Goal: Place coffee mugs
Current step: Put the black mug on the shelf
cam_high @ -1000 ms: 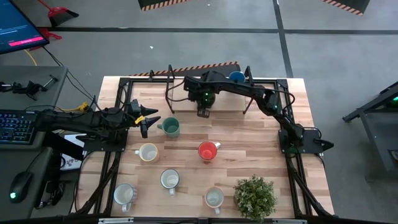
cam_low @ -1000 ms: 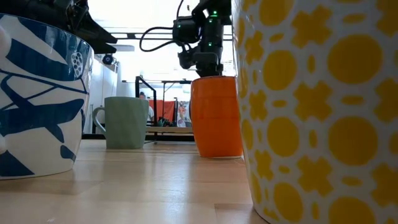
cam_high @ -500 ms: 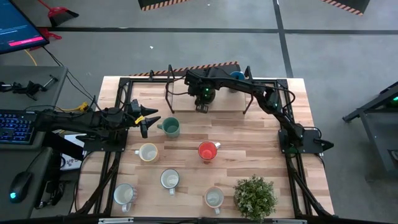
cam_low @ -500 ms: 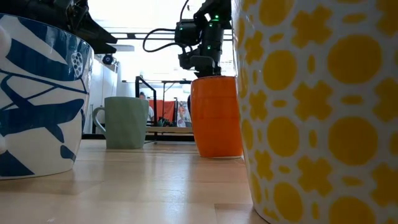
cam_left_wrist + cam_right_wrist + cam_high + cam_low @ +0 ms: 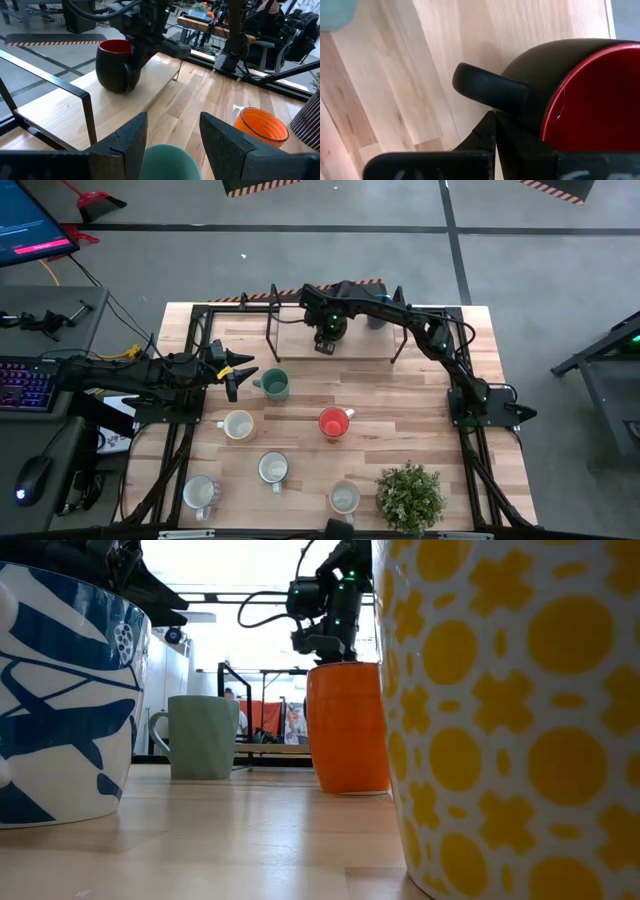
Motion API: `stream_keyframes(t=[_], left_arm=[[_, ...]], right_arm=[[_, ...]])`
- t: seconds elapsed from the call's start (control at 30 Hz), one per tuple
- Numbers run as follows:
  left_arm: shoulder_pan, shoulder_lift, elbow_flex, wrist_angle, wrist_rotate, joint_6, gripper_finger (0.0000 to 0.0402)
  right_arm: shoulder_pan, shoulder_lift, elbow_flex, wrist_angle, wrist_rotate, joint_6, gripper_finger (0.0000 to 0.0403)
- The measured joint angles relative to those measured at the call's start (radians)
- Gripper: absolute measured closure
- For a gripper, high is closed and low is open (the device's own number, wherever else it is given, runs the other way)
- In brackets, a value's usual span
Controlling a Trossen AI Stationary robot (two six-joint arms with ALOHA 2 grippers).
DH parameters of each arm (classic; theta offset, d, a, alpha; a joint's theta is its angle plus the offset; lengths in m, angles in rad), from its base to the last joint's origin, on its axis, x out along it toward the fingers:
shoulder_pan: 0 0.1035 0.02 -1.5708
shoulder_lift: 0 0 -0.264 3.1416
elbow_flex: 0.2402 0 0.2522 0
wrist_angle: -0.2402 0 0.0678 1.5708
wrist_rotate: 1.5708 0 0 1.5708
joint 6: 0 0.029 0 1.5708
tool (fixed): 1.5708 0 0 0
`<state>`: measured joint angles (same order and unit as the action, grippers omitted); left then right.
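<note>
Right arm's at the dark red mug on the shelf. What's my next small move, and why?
Probably keep the right gripper shut and push the mug into place. In the left wrist view the dark mug with the red inside appears to sit flat on the raised wooden shelf, and the right wrist view shows the fingers shut at its handle.

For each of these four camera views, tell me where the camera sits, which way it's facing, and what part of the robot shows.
High view: above, looking straight down on the table; both arms show.
Low view: table height, looking level past the orange mug; right arm above.
Left wrist view: on the left arm, facing the shelf; left pincer open over the teal mug.
Right wrist view: right pincer shut beside the dark red mug.
Shared: both wrist views show the dark red mug.
</note>
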<state>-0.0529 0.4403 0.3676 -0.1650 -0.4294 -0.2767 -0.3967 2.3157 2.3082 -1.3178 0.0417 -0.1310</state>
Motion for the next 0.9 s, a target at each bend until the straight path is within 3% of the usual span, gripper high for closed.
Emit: stream_keyframes(t=[0.9], left_arm=[[0.0,0.0,0.0,0.0,0.0,0.0,0.0229]], right_arm=[[-0.054,0.0,0.0,0.023,0.007,0.019,0.0403]])
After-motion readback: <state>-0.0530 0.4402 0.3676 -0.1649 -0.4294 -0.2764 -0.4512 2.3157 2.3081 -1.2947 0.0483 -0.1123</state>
